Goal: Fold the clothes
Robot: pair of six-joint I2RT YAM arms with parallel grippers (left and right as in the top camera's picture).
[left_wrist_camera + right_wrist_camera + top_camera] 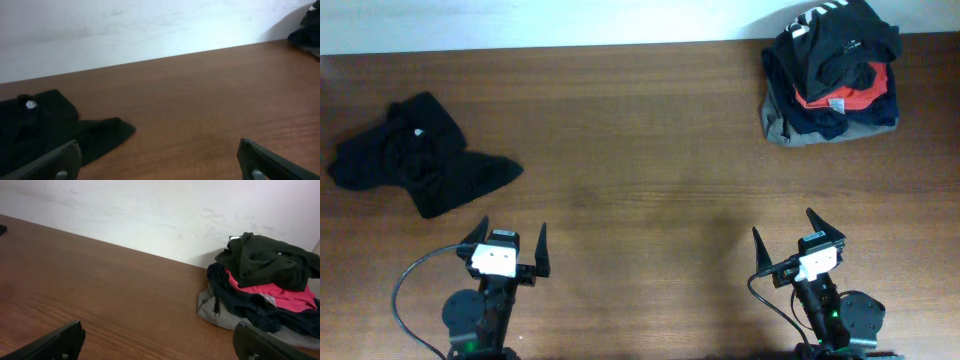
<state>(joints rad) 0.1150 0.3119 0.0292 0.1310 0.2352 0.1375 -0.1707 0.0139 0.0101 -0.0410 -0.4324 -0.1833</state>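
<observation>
The left claw (512,228) and right claw (782,222) stand wide open and empty at the near edge of the table (640,170), well apart from the crumpled black shirt (415,155) at left and the pile of clothes (832,70) at far right. Pinching bunched cloth could catch several layers, leaving the shirt unable to spread flat.

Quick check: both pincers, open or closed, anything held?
Left pincer: open, holding nothing.
Right pincer: open, holding nothing.
</observation>
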